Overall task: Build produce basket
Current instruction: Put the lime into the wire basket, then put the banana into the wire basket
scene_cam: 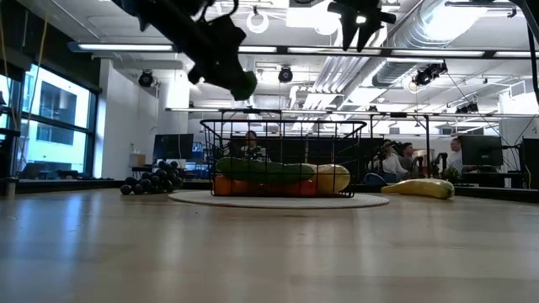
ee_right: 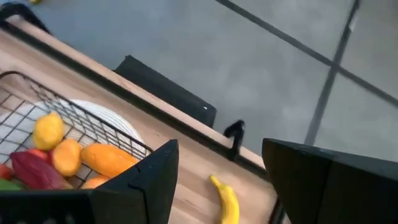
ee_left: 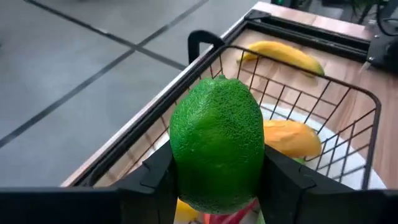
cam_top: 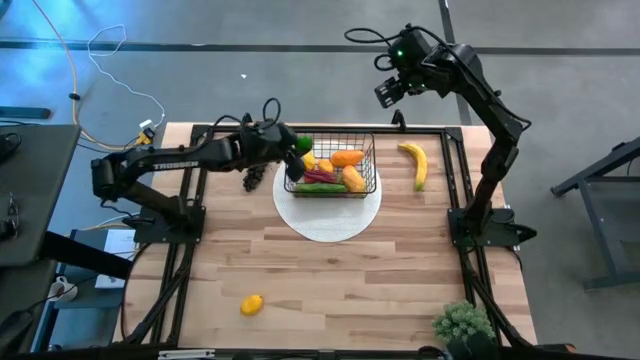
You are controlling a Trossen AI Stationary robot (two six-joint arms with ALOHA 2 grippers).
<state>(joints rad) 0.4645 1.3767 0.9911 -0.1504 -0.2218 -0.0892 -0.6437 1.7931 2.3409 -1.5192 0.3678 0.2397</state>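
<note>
The lime hides the left gripper's fingertips and part of the basket, whose lower side runs off-frame.

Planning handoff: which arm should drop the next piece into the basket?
Left. Its gripper already holds a lime at the basket edge; the right gripper is open, empty, raised behind the table.

Greens, yellows and oranges showing against black wire and pale wood

A bright, pebbled green lime is sitting between the left gripper's black fingers; the black grid-mesh basket is showing orange, yellow, red and green pieces over a white disc; a yellow banana, a yellow lemon and dark grapes are lying on the light, striped wooden table.
</note>
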